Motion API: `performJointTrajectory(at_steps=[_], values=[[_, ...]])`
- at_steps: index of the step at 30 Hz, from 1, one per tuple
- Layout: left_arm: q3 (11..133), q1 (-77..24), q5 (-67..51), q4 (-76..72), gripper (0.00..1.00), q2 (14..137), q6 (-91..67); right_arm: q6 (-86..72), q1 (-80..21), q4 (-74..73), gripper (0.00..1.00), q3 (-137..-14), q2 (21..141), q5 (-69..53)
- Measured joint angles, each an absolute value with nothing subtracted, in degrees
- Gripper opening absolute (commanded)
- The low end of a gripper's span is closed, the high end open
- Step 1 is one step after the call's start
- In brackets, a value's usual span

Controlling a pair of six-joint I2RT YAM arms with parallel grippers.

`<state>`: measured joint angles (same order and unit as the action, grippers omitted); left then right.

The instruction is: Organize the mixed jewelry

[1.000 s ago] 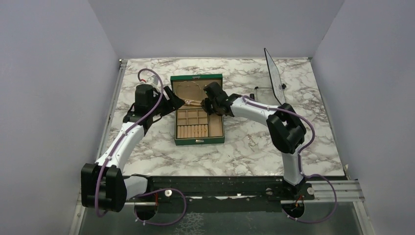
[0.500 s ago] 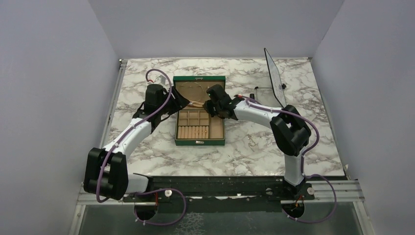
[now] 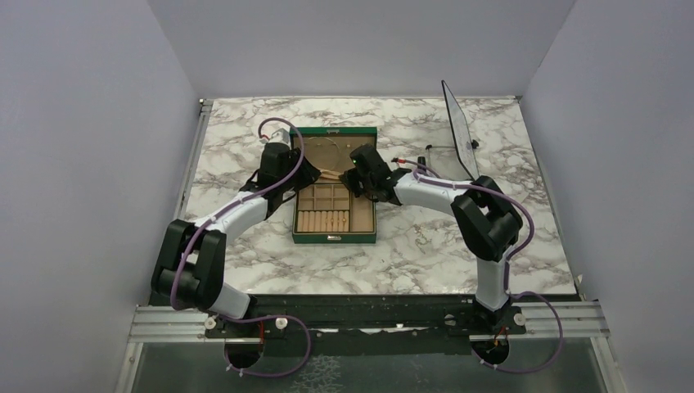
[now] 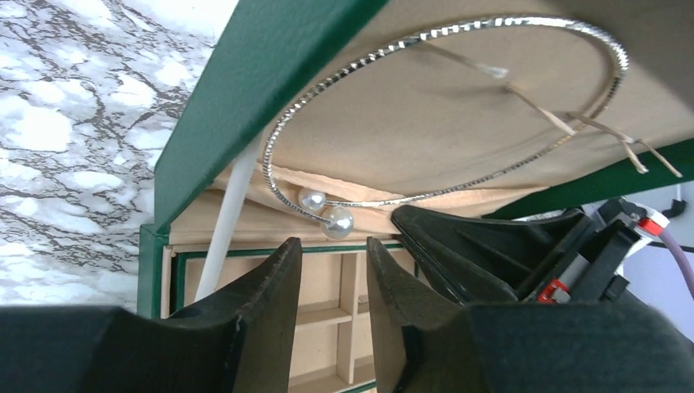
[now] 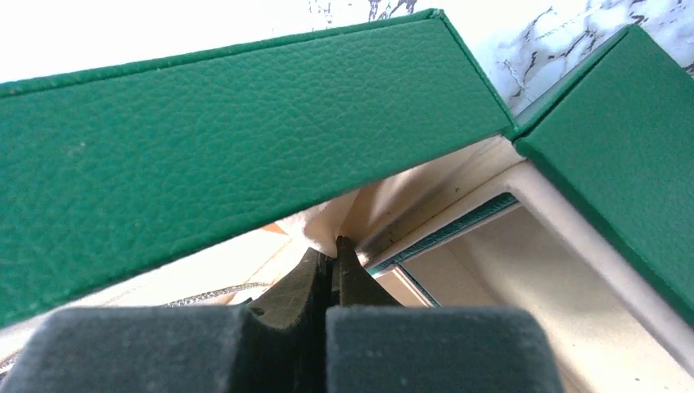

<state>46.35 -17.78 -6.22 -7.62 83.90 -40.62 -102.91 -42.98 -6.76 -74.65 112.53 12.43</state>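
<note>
- The left arm (image 3: 233, 214) and right arm (image 3: 424, 189) had white link shells between bulky black joint housings.
- A purple cable (image 4: 679, 255) ran in loops along each arm.
- The left gripper (image 4: 331, 246) wore matte black fingers with a pebbled grain.
- The right gripper (image 5: 328, 250) was black too, tapering to thin tips.
- A red connector (image 4: 649, 225) sat by its wrist.

The piece of the mixed jewelry I can make out best is the necklace (image 4: 312, 199), a thin, stiff silvery hoop with a ridged, glinting wire. It lies flat against the beige lining of the opened lid (image 4: 237, 106) of my green box (image 3: 334, 237), in the far half of the box, and thin pale straps (image 4: 573, 123) cross its wire on the side away from its ends. The hoop is open, and its two ends carry small pearl-like beads (image 4: 338, 222) that sit just beside each other at its near edge, close to the hinge line above the compartments.
</note>
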Motion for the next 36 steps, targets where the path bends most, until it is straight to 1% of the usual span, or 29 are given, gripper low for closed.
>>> performJointTrajectory(at_steps=[10, 14, 16, 20, 22, 26, 36], values=[[46.59, -18.26, -3.18, -8.88, 0.29, 87.33, -40.03, -101.27, -42.52, -2.24, 0.01, -72.03, 112.07, 11.0], [47.42, -18.41, -2.98, -9.3, 0.29, 87.72, -39.86, -99.72, -42.52, -0.1, 0.01, -70.81, 111.7, 11.03], [47.59, -18.5, -2.98, -9.76, 0.29, 87.72, -39.83, -98.19, -42.52, 1.1, 0.08, -70.08, 111.37, 11.07], [47.55, -18.5, -2.98, -10.04, 0.29, 87.66, -39.83, -94.32, -42.22, 2.33, 0.3, -68.64, 109.84, 11.35], [47.55, -18.5, -2.98, -10.11, 0.29, 87.55, -39.81, -93.1, -41.76, 2.15, 0.37, -68.07, 108.57, 11.77], [47.55, -18.5, -2.96, -10.15, 0.31, 87.09, -39.75, -91.2, -40.53, 1.72, 0.43, -67.4, 106.41, 12.38], [47.55, -18.5, -2.94, -10.13, 0.39, 84.88, -39.55, -89.89, -39.03, 3.75, 0.43, -66.98, 105.6, 12.56]])
